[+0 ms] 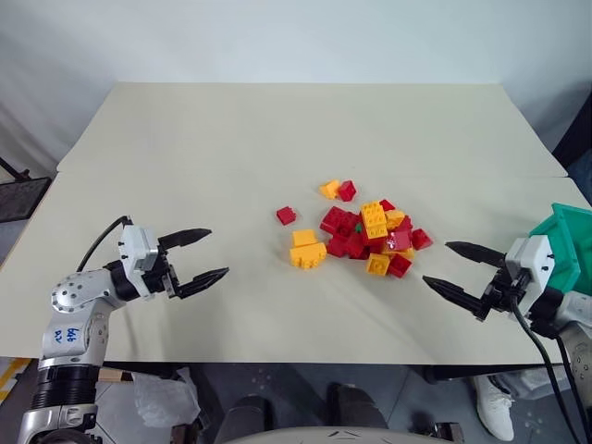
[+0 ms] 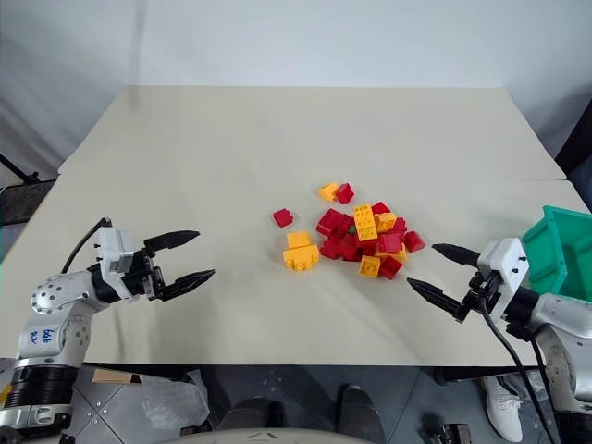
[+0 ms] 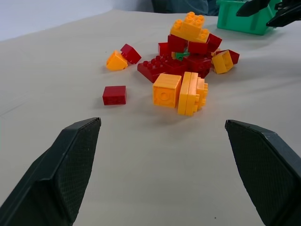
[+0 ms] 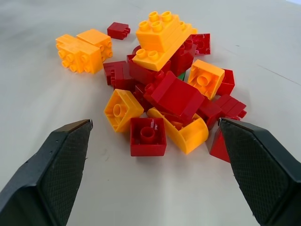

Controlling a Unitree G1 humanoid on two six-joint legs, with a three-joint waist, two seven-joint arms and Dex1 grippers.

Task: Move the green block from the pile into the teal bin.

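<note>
Both arms hover over the table (image 1: 185, 129), one on each side of the pile (image 1: 365, 236). Left gripper (image 1: 196, 258): fingers spread wide, empty, well apart from the bricks. Right gripper (image 1: 455, 267): also spread wide and empty, near the pile's edge on the bin side.

Green block (image 1: 358, 227): only a sliver shows, wedged mid-pile. A stacked yellow brick (image 1: 374, 218) sits above and beside it, with red bricks packed round it. The right wrist view catches the same speck of green behind a tilted red brick (image 4: 175, 96).

Bin (image 1: 571, 242): at the table's right edge, just behind the right gripper, only partly in frame.

Risks, as I judge them:
- The block is buried, so wide fingers coming down on it will likely close on red or yellow neighbours instead, or take two bricks at once.
- Pushing in from the side may shove the pile along and roll the green deeper, out of sight.
- The yellow stack looks loosely perched, so a nudge could topple it over the target.
- The loose bricks at the near fringe could jam between the fingertips and block closing.
- The bin sits close behind the right wrist, so a backward swing could knock it off the edge.
</note>
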